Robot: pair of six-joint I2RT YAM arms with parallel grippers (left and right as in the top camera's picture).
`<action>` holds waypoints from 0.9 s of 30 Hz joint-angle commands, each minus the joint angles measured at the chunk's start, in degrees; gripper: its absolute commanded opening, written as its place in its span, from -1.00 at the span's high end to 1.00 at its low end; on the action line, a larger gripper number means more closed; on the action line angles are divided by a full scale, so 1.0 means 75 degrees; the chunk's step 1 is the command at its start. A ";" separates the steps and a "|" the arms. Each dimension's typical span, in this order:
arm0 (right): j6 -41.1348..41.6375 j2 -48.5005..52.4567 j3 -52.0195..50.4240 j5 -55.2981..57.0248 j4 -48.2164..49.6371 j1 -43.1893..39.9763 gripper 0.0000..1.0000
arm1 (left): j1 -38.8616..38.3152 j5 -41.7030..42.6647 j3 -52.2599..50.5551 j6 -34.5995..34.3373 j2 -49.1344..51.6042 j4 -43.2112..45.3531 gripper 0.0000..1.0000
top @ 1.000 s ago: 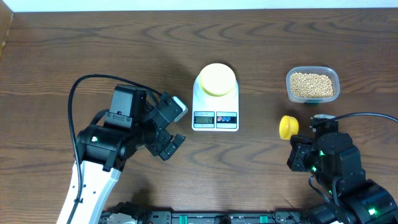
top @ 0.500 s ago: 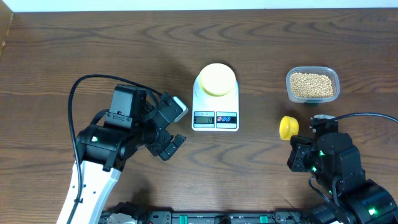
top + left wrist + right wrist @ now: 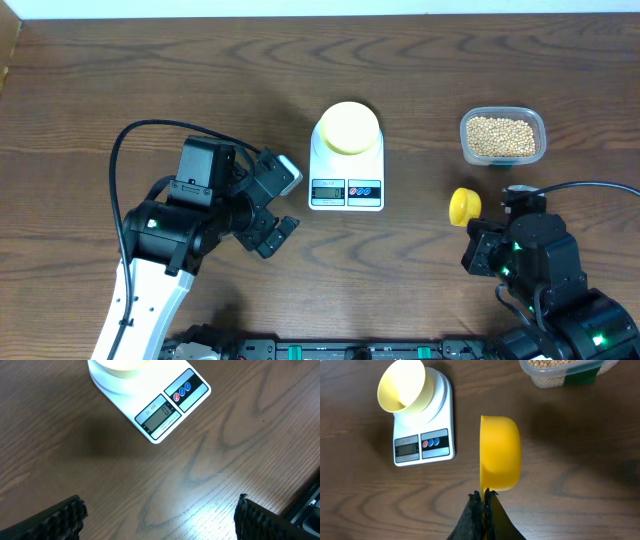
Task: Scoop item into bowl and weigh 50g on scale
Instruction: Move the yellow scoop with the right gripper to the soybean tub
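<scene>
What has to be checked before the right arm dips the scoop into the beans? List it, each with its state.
1. Right gripper shut on the handle of the yellow scoop: ok.
2. Scoop empty: cannot tell. It is turned on its side and the inside is hidden.
3. Tub open with the beans showing: ok.
4. Bowl on the scale and empty: ok.
5. Scale display at zero: ok.
6. Left gripper open and away from the scale: ok.

Overhead faces down; both wrist views share the scale [image 3: 346, 190]
</scene>
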 commanded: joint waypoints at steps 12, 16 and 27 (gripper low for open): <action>-0.0277 0.0510 0.0114 0.1271 0.0647 -0.0038 0.98 | 0.0038 0.0149 0.0070 0.0076 -0.0023 -0.0017 -0.94; -0.0274 0.1070 0.0114 0.1110 0.1253 -0.0038 0.98 | 0.0038 0.0149 0.0070 0.0076 -0.0023 -0.0017 -0.94; -0.0318 0.2428 0.0117 0.0749 0.2804 -0.0146 0.98 | 0.0038 0.0149 0.0070 0.0076 -0.0023 -0.0017 -0.94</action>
